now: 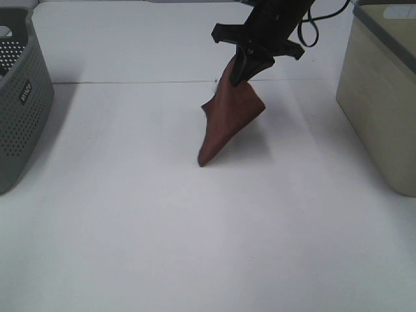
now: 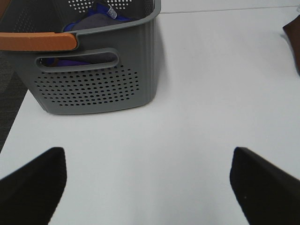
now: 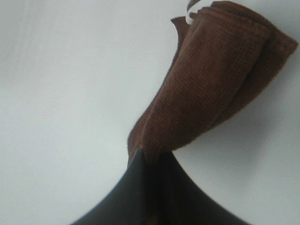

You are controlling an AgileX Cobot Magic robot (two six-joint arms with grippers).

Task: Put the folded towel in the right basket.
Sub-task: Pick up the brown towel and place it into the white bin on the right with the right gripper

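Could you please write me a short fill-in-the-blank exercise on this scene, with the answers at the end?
The towel held by the right gripper is ____ in colour.
The handle of the grey perforated basket is ____.
The left gripper is open and holds ____.
The beige basket stands at the ____ edge of the exterior high view.
Missing words: brown; orange; nothing; right.

Right gripper (image 1: 239, 77): matte black all over. Wide flat crossbar (image 1: 259, 40) with squared ends, and below it two narrow fingers, slimmer toward the tips. Thin black cable (image 1: 311, 27) loops beside the arm. In the right wrist view the fingers (image 3: 154, 197) read as one dark wedge, blurred, no markings legible. Left gripper (image 2: 146, 168): two black fingertips (image 2: 33, 187), blunt-cornered, smooth, plain, out of focus.
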